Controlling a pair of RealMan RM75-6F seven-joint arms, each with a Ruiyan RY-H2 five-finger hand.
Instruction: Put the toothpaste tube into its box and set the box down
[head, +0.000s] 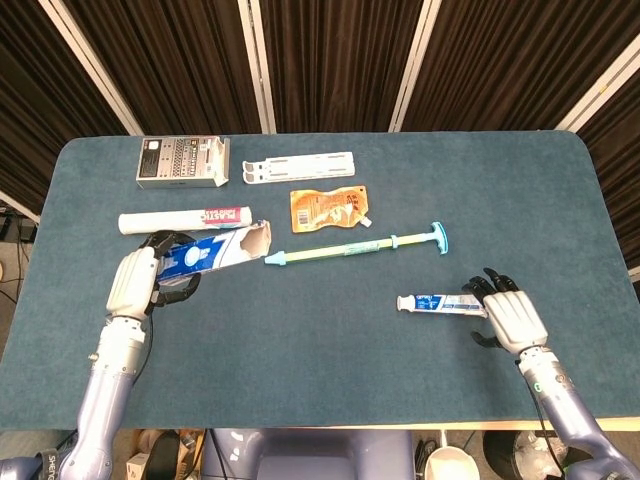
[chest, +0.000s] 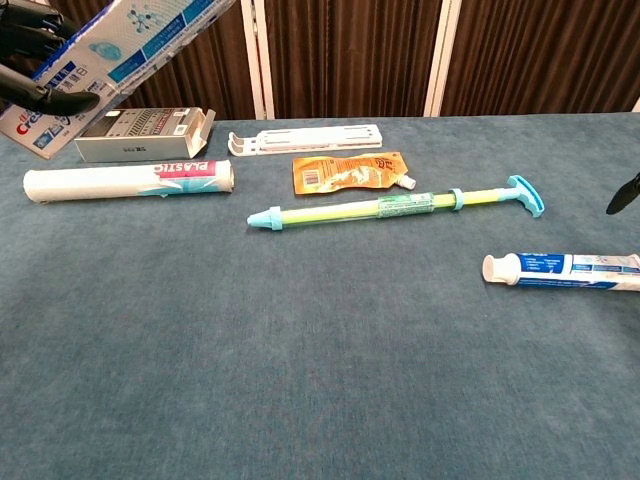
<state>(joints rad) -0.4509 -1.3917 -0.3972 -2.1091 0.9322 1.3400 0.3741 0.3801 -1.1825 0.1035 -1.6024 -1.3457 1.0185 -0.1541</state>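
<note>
Dark curtains hang behind your blue-covered table (head: 330, 380), and on it the toothpaste tube (head: 442, 304) lies flat near the right front, cap pointing left, untouched. Your right hand (head: 510, 318) hovers just beside the tube's tail end with its fingers (head: 487, 285) apart and gripping nothing. Your left hand (head: 140, 281) has its fingers wrapped around the toothpaste box (head: 215, 252), held up off the table and tilted, with the torn flap end facing right. Nothing shows inside that opening, so the box looks empty.

So one part is done, by the look of it: the box is in hand. You have yet to pick up the tube, slide it in and set the box down.

Further out lie a long green and yellow syringe-like tool (head: 355, 245), an orange pouch (head: 328, 209), a white roll (head: 184, 219), a grey carton (head: 180, 161) with an open flap, contents unseen, and a white rack (head: 299, 167).
</note>
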